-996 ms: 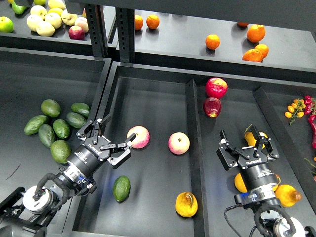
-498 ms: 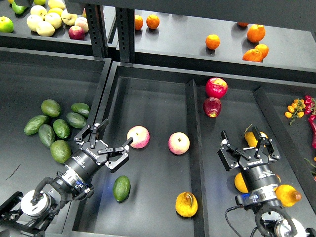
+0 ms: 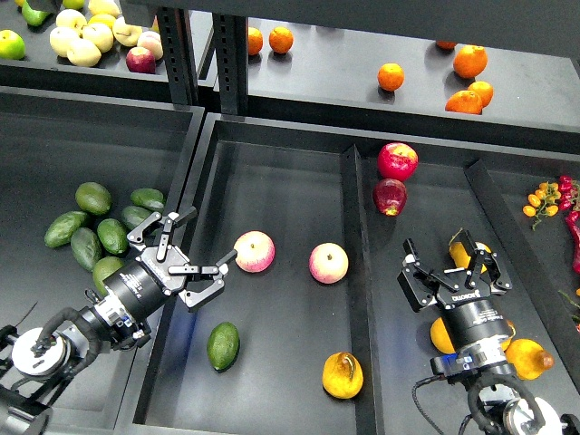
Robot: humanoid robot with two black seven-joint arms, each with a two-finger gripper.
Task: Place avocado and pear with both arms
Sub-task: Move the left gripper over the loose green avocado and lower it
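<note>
A dark green avocado (image 3: 223,345) lies in the middle bin near its front left. A golden-yellow pear (image 3: 342,375) with a dark stem lies in the same bin at the front right. My left gripper (image 3: 195,243) is open and empty, above and left of the avocado, its far finger close to a pink-yellow apple (image 3: 255,251). My right gripper (image 3: 450,260) is open and empty over the right bin, above several yellow pears (image 3: 526,358) there.
A second pink-yellow apple (image 3: 328,263) lies mid-bin. Two red apples (image 3: 393,176) sit beyond the divider (image 3: 356,272). Several avocados (image 3: 100,231) fill the left bin. Oranges (image 3: 468,77) and pale apples (image 3: 91,36) lie on the back shelf. Small red and orange fruit (image 3: 553,199) lies far right.
My left arm has drawn back to the left, gripper still open. The right arm and the fruit have not moved.
</note>
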